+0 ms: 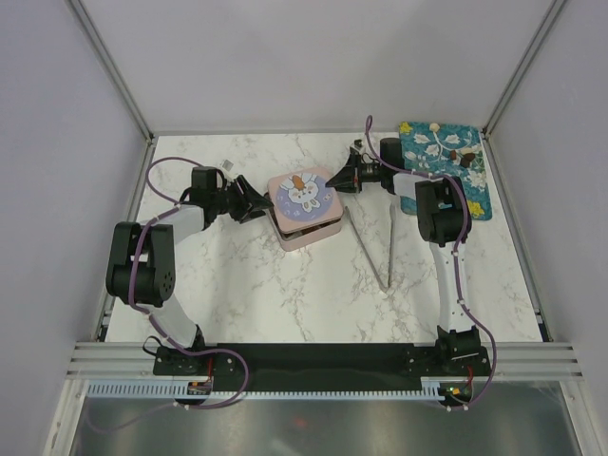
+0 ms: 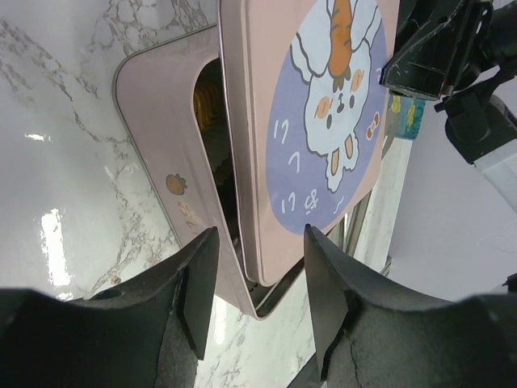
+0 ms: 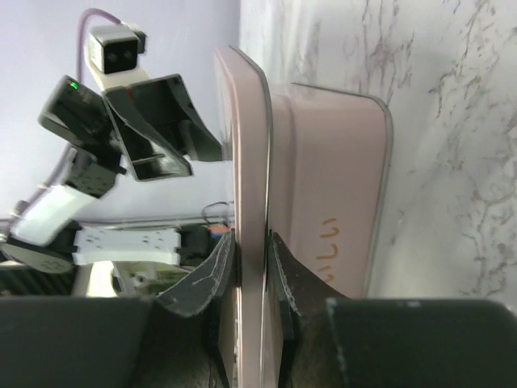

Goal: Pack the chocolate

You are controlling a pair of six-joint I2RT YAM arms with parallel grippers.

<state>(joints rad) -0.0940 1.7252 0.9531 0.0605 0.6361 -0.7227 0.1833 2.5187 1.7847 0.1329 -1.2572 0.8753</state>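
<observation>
The square pink tin (image 1: pixel 309 231) stands mid-table. Its bunny-picture lid (image 1: pixel 302 194) is raised and tilted above the base. My right gripper (image 1: pixel 342 178) is shut on the lid's right edge; in the right wrist view the gripper (image 3: pixel 250 242) pinches the thin lid rim (image 3: pixel 249 145) beside the tin wall (image 3: pixel 331 186). My left gripper (image 1: pixel 255 202) is open at the tin's left side; in the left wrist view the gripper (image 2: pixel 260 242) faces the tin corner (image 2: pixel 170 162) and lid (image 2: pixel 323 121) without touching them. Something yellowish (image 2: pixel 206 105) shows inside. Chocolate pieces (image 1: pixel 465 158) lie on a patterned teal mat (image 1: pixel 446 176) at the back right.
Long thin metal tongs (image 1: pixel 380 249) lie in a V on the marble table (image 1: pixel 247 294), right of the tin. White walls with metal rails enclose the table on three sides. The right arm (image 1: pixel 439 209) lies over the mat's near part.
</observation>
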